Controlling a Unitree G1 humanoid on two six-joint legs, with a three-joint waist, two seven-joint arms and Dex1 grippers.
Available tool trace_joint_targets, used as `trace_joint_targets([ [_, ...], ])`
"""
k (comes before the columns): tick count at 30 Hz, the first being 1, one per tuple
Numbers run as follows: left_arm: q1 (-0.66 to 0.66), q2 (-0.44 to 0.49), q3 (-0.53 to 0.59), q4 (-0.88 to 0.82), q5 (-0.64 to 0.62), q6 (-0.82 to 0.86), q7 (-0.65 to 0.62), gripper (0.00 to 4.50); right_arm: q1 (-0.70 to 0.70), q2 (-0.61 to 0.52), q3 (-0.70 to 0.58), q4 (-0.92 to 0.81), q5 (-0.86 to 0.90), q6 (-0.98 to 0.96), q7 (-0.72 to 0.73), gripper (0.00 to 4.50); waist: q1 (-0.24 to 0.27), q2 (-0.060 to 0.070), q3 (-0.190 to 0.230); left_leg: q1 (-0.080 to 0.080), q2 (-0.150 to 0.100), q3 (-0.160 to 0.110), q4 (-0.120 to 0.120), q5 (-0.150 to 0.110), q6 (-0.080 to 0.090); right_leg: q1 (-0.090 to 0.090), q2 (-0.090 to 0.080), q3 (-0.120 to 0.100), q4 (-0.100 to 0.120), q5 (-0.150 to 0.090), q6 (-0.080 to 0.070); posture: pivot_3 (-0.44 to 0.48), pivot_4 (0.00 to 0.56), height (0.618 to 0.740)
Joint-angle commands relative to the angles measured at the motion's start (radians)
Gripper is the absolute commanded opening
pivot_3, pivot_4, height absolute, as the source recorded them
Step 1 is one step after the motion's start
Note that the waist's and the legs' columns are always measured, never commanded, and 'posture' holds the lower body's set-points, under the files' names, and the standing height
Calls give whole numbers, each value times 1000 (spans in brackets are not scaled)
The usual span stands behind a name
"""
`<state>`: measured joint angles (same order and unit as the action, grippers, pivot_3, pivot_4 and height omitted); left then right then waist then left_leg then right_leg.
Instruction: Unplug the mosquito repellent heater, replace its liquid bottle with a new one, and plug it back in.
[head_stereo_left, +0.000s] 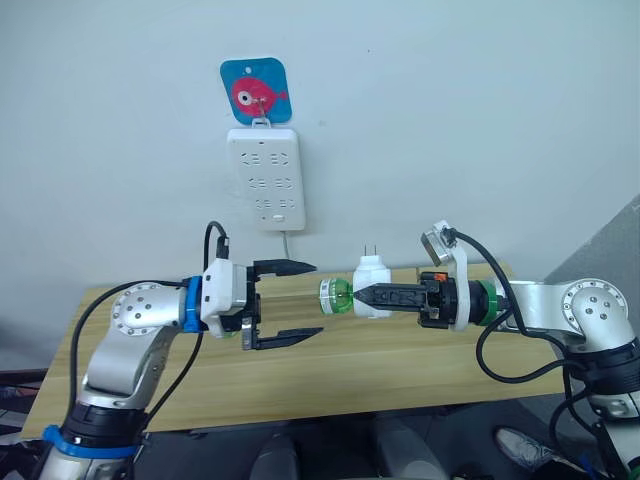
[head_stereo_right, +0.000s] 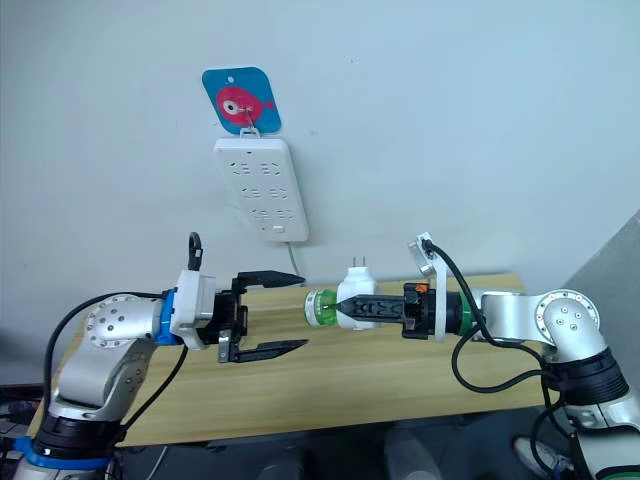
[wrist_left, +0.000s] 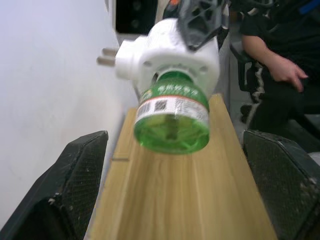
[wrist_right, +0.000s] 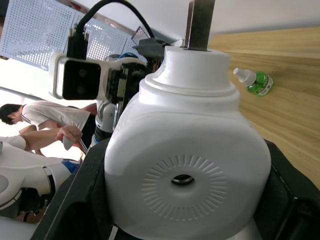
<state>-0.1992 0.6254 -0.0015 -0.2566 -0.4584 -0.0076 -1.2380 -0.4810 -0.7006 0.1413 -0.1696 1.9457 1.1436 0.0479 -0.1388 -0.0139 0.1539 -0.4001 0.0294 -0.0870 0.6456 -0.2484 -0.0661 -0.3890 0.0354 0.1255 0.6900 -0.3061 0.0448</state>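
The mosquito repellent heater (head_stereo_left: 372, 280) is a small white unit held in the air above the table, its prongs pointing up. My right gripper (head_stereo_left: 362, 296) is shut on its body. A green liquid bottle (head_stereo_left: 336, 297) sticks out of the heater sideways, toward my left gripper (head_stereo_left: 316, 299). That gripper is open, one finger above and one below, their tips level with the bottle's end and apart from it. The left wrist view shows the bottle (wrist_left: 172, 117) between the two pads (wrist_left: 75, 185). Another green bottle (wrist_right: 255, 81) with a white tip stands on the table.
A white power strip (head_stereo_left: 266, 177) hangs on the wall under a blue fish hook (head_stereo_left: 254, 92), its cable running down behind the wooden table (head_stereo_left: 400, 350). A seated person (wrist_left: 280, 60) is to the side, beyond the table end.
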Motion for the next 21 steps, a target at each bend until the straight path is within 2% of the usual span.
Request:
trace_joint_targets([
  [1, -17, -30, -20, 26, 41, -114, -3, 4500, -16, 8, -31, -11, 27, -1, 0, 3051, 0, 0, 0, 0, 0, 0, 0, 0, 0, 0, 0, 0, 0, 1, -2, -117, 104, 740],
  [10, -61, -88, -64, 118, 95, -234, 17, 4500, -17, 21, -35, -18, 27, 1, -5, 3051, -1, 0, 0, 0, 0, 0, 0, 0, 0, 0, 0, 0, 0, 1, -2, -126, 107, 740],
  [18, -98, -96, -78, 119, 87, -227, 27, 4500, -19, 26, -33, -22, 27, -1, -10, 3051, -2, 0, 0, 0, 0, 0, 0, 0, 0, 0, 0, 0, 0, 1, -2, -127, 108, 740],
  [21, -106, -96, -91, 106, 91, -205, 36, 3916, -22, 29, -33, -21, 27, -1, -11, 3051, -2, 0, 0, 0, 0, 0, 0, 0, 0, 0, 0, 0, 0, 1, -2, -124, 107, 740],
])
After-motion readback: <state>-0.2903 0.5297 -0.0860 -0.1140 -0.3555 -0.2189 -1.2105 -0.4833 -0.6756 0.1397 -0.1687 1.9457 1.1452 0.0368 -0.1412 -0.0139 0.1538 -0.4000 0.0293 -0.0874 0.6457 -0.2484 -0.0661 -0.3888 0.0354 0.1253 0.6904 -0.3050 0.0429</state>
